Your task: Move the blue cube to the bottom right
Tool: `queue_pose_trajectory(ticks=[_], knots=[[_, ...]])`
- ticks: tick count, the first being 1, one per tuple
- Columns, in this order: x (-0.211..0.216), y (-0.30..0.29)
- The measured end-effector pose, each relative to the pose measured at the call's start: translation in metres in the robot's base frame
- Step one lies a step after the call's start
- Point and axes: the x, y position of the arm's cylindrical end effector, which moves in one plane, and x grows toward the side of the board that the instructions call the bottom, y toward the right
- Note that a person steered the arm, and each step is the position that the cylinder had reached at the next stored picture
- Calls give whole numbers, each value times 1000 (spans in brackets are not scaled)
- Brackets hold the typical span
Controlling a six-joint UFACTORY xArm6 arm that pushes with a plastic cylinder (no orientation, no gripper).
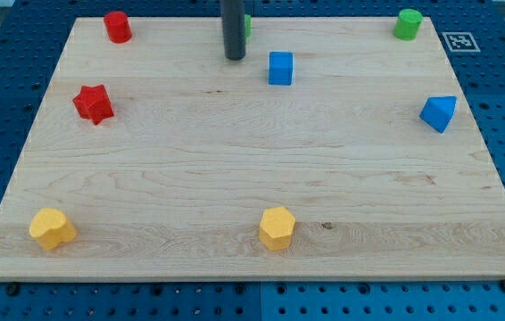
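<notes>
The blue cube (280,68) sits on the wooden board (252,178) near the view's top, a little right of centre. My tip (235,57) is the lower end of the dark rod, which comes down from the view's top. The tip stands to the left of the blue cube and slightly above it, with a small gap between them. A green block (247,25) is mostly hidden behind the rod.
A red cylinder (117,27) is at the top left and a red star (94,103) below it. A green cylinder (407,24) is at the top right. A blue wedge-like block (438,113) is at the right edge. A yellow heart-shaped block and a yellow hexagonal block (52,228) (277,227) lie along the bottom.
</notes>
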Motion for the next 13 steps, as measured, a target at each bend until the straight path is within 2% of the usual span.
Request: queue_pose_trajectory(ticks=[2, 4, 9, 11, 13], knots=[[14, 35], [59, 58], [52, 90], [90, 92], [140, 123]])
